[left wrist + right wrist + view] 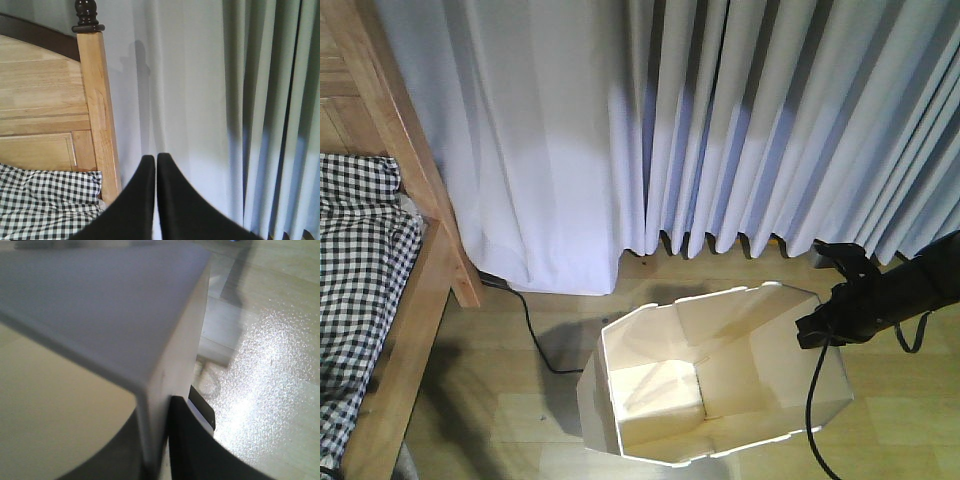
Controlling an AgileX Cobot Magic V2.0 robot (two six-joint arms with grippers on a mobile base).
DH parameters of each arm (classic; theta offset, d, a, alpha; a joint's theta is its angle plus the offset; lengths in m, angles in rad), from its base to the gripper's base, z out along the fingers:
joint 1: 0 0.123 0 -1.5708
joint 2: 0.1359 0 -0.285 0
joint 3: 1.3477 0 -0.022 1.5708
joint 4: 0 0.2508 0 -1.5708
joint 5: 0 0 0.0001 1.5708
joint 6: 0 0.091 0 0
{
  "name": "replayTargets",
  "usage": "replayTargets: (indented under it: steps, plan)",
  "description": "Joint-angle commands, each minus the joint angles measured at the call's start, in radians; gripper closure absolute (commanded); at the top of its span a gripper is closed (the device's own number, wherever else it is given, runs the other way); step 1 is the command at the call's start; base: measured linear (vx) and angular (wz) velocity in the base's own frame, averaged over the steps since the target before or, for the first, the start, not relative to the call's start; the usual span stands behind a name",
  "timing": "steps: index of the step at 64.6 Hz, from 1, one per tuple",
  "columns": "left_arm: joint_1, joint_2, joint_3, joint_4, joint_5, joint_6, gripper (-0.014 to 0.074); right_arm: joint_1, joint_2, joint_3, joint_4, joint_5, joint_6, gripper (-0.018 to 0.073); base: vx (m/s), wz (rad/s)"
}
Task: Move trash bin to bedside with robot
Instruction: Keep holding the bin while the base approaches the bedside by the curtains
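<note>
Right wrist: fingers [191, 450] tight on bin [100, 305]

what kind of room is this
Most likely a bedroom: a wooden bed with checked bedding, floor-length curtains along the wall, and a white trash bin held above the wood floor.

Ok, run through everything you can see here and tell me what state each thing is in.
trash bin: held tilted off the floor, empty, one wall pinched, apart from the bed.
right hand: shut on the trash bin's wall.
left hand: shut, holding nothing.
curtain: drawn closed, reaching the floor.
bed: covered with checked bedding.
black cable: lying loose on the floor.
</note>
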Motion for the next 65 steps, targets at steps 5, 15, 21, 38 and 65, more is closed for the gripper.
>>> replayTargets:
  steps: [5, 15, 21, 38, 65]
  plan:
    - [-0.006, -0.008, 0.012, -0.009, -0.073, -0.014, 0.0603, -0.004, -0.070, -0.013, 0.076, 0.182, -0.001, 0.0564, 0.09, 0.01]
    - [-0.006, -0.008, 0.012, -0.009, -0.073, -0.014, 0.0603, -0.004, -0.070, -0.013, 0.076, 0.182, -0.001, 0.0564, 0.08, 0.01]
    - [-0.006, -0.008, 0.012, -0.009, -0.073, -0.014, 0.0603, -0.004, -0.070, -0.013, 0.076, 0.182, -0.001, 0.0564, 0.08, 0.01]
    - [-0.006, -0.008, 0.012, -0.009, -0.073, -0.014, 0.0603, -0.004, -0.070, -0.013, 0.076, 0.182, -0.001, 0.0564, 0.08, 0.01]
    - [-0.006, -0.008, 0.012, -0.009, -0.073, -0.014, 0.0603, -0.004, -0.070, -0.013, 0.076, 0.182, -0.001, 0.0564, 0.07, 0.01]
